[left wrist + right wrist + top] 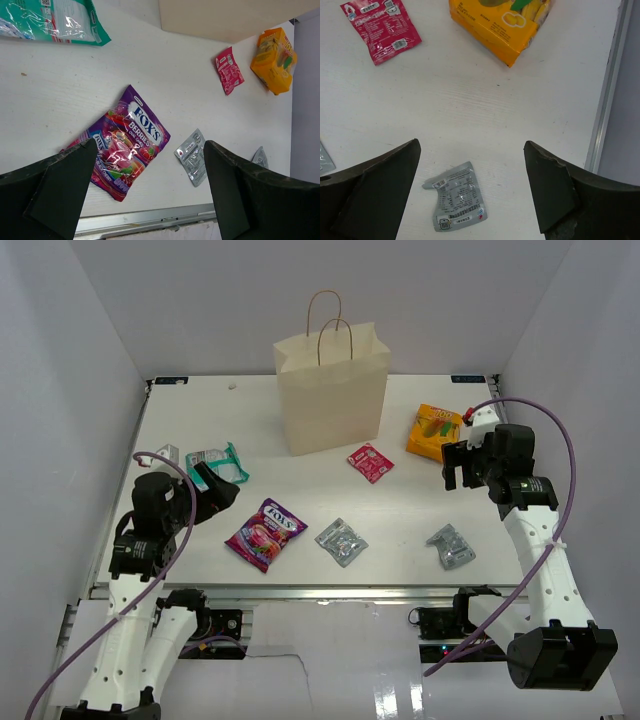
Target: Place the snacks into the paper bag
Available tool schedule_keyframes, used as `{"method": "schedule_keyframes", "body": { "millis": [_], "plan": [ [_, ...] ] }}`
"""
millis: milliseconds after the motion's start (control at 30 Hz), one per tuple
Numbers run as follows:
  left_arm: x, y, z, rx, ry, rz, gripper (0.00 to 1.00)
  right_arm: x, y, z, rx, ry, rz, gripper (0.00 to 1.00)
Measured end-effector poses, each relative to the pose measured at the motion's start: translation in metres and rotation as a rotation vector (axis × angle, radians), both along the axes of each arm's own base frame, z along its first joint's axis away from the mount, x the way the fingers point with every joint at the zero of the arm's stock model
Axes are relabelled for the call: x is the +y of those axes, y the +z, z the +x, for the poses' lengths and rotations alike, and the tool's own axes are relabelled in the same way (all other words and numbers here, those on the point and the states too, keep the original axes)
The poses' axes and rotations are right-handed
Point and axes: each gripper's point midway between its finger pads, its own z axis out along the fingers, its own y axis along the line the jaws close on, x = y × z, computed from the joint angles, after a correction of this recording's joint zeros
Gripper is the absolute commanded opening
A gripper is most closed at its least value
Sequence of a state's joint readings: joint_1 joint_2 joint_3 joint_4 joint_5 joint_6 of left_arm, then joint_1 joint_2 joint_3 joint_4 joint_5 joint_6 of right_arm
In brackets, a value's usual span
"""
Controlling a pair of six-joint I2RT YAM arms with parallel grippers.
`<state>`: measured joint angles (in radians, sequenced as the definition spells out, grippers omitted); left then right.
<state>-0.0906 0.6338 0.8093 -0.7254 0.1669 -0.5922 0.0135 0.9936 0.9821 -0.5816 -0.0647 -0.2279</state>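
snacks (265,534): six packets, all loose on the counter (400,510), none held, none in the bag.

left end effector (150,144): fingers spread wide, nothing between them; raised off the counter at the left side. in its wrist view the purple candy bag (125,142) lies flat below the gap, label up. the teal-and-white pouch (232,462) is just beyond, toward the far left.

right end effector (471,144): fingers spread wide, nothing gripped; raised over bare counter at the right side. one silver-grey wrapper (456,197) lies below it, on the arm-base side. the orange-yellow pack (495,27) is beyond it, close to the right edge. the red-pink sachet (380,30) is beyond it and to the left.

second silver-grey wrapper (341,541): near the front edge, between the purple candy bag and the first wrapper, apart from both.

paper bag (333,390): upright at the far middle of the counter, twine handles standing up; the red-pink sachet lies near its right front corner, not touching.
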Motion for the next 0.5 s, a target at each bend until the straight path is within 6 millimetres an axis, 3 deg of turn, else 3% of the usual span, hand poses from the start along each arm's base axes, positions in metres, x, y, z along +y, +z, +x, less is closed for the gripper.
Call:
{"method": "schedule_keyframes", "body": {
  "millis": [200, 400, 500],
  "plan": [
    [0.000, -0.006, -0.002, 0.012, -0.002, -0.001, 0.98, 0.013, 0.000, -0.003, -0.003, 0.138, -0.023, 0.90],
    [-0.001, -0.006, -0.003, 0.011, -0.007, -0.003, 0.98, 0.049, -0.001, -0.032, 0.039, 0.613, -0.144, 0.90],
    [-0.003, -0.007, -0.003, 0.017, -0.015, -0.007, 0.98, 0.063, -0.003, -0.051, 0.042, 0.879, -0.230, 0.95]
  ]
}}
